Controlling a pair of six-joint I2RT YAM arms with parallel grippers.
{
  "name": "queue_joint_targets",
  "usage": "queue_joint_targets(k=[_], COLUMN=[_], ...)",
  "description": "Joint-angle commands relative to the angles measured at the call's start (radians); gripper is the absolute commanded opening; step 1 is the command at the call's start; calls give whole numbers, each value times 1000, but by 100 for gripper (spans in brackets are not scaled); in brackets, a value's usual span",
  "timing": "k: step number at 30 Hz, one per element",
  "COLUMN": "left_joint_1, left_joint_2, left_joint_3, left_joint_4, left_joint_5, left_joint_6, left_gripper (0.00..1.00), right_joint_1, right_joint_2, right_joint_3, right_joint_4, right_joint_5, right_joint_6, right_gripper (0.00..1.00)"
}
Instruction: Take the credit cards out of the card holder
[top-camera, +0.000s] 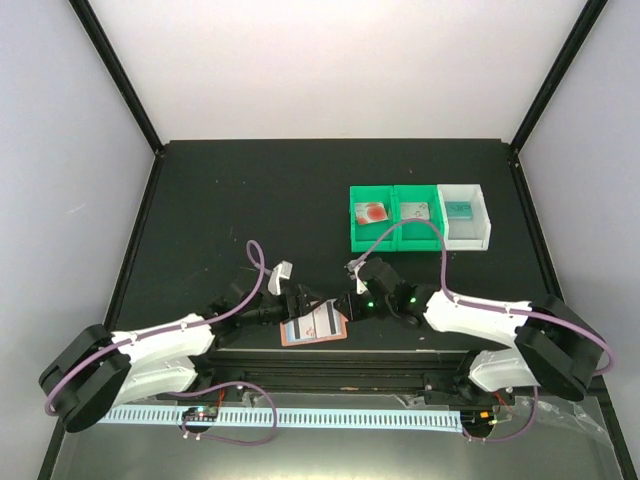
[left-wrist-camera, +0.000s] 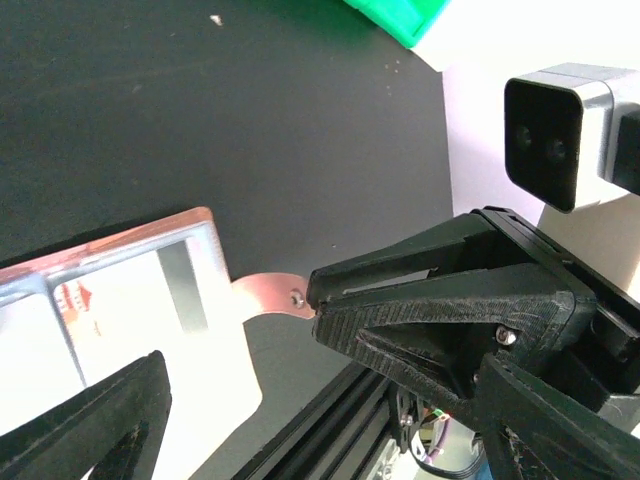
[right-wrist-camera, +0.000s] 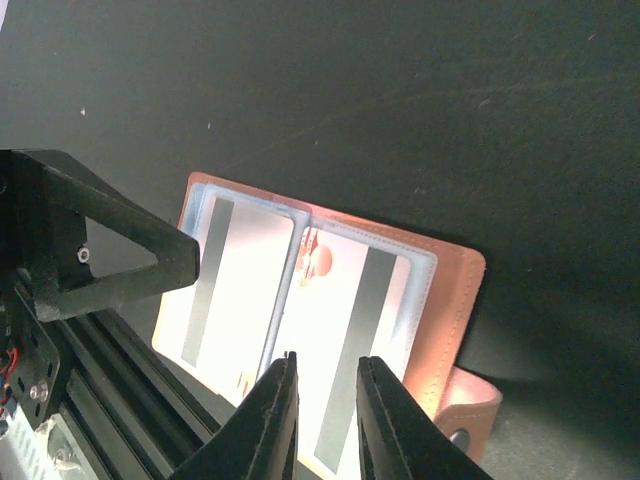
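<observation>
- The card holder, a salmon-pink bifold, lies open and face up at the near edge of the black table, between the two arms.
- Two credit cards sit side by side in its pale inner pockets, dark stripes showing. Neither is out.
- Its snap tab sticks out on the right side.
- The right gripper hangs over the near edge of the right-hand card, its jaws only a narrow gap apart. It is unclear whether they pinch anything.
- The left gripper is at the holder's left edge with its jaws wide apart, gripping nothing.
- Two green bins and a white bin stand in a row further back on the right, well apart from the holder.
- The step in hand appears to be getting a first hold on a card.
- The next move likely calls for one gripper to steady the holder. The other would then pinch a card's exposed edge and slide it straight out of its pocket.
</observation>
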Motion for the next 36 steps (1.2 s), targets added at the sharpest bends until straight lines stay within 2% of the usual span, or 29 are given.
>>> queue_joint_targets(k=[1, 6, 18, 22, 30, 36], left_joint_1=[10, 13, 13, 13, 13, 13], left_joint_2=[21, 105, 261, 267, 256, 180], left_joint_3=[-36, -29, -22, -18, -25, -12], left_joint_4=[32, 119, 177, 146, 119, 26], left_joint_5=[-20, 21, 26, 16, -11, -40], left_joint_6=[3, -4, -2, 14, 24, 41], left_gripper=[84, 79, 79, 78, 77, 76], right_joint_1=[-1, -1, -1, -1, -1, -1], right_joint_2=[43, 101, 210, 261, 265, 219], right_joint_3=[15, 27, 21, 14, -42, -29], right_joint_4=[60, 90, 119, 98, 131, 104], right_joint_5=[-87, -116, -90, -93, -69, -60], right_joint_6=[21, 23, 10, 10, 26, 25], right_gripper=[18, 15, 14, 12, 10, 10])
